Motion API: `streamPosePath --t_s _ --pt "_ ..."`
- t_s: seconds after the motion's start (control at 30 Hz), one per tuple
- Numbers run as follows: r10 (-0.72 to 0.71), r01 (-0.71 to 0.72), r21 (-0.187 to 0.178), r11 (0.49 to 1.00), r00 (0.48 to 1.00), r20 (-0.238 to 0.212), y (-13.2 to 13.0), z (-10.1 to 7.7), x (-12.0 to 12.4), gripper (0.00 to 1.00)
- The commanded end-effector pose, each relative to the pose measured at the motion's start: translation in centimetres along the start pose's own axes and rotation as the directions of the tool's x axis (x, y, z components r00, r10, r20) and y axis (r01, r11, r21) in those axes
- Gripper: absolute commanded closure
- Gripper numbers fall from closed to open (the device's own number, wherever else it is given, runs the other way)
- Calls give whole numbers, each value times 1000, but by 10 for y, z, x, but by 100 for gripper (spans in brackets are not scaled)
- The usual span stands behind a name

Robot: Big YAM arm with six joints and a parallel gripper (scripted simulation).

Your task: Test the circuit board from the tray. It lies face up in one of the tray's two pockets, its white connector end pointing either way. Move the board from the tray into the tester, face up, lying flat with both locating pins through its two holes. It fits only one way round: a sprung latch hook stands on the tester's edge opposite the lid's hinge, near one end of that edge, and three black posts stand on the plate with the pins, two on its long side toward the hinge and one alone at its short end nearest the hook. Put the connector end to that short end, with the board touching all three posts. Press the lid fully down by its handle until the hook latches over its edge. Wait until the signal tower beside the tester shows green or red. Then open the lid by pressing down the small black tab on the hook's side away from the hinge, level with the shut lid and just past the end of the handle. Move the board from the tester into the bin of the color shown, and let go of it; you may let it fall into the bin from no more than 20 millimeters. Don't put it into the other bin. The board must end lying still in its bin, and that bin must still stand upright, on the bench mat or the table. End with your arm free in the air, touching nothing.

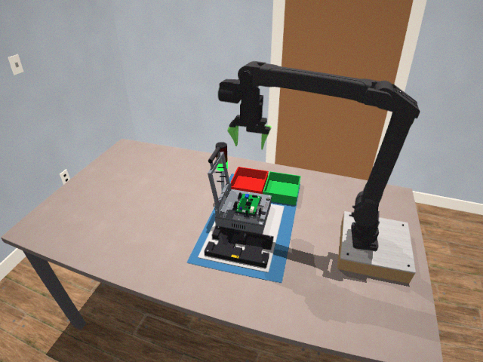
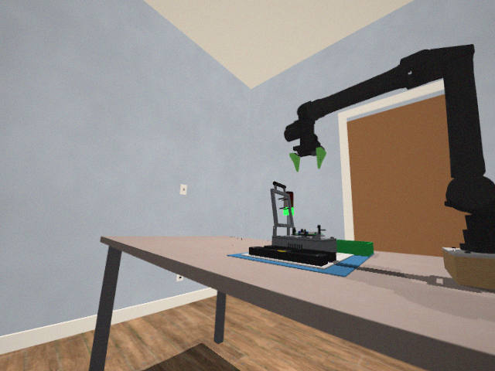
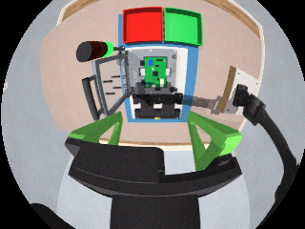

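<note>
The green circuit board (image 1: 248, 203) lies face up on the plate of the grey tester (image 1: 241, 215); it also shows in the wrist view (image 3: 155, 72). The tester's lid (image 1: 217, 179) stands open and upright, its black handle (image 1: 213, 157) on top. The signal tower (image 1: 222, 167) behind the lid glows green, as in the exterior view (image 2: 288, 210). My gripper (image 1: 249, 139) hangs high in the air above the tester, green fingers open and empty. It shows the same in the exterior view (image 2: 308, 160).
The red bin (image 1: 248, 179) and the green bin (image 1: 281, 188) stand side by side behind the tester. The black tray (image 1: 238, 249) lies in front of the tester on the blue mat (image 1: 244, 249). The arm's base block (image 1: 376, 251) is at the right.
</note>
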State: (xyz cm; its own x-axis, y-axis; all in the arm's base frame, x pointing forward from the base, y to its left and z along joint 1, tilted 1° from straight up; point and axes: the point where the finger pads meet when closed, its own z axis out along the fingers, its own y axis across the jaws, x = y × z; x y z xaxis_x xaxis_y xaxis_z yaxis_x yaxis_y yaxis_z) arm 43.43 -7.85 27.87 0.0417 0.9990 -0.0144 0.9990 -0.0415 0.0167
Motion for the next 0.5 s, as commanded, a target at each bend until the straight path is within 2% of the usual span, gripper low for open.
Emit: streamPosePath --t_s 0.0,0.17,0.3,0.47 --pt "2 -2 -24 1000 1000 4 2 3 -4 8" --pt "2 -2 -20 1000 1000 3 2 14 -5 8" --pt "3 -3 -7 1000 1000 1 3 38 -6 8" --pt "4 -4 -7 1000 1000 1 3 67 -6 8"
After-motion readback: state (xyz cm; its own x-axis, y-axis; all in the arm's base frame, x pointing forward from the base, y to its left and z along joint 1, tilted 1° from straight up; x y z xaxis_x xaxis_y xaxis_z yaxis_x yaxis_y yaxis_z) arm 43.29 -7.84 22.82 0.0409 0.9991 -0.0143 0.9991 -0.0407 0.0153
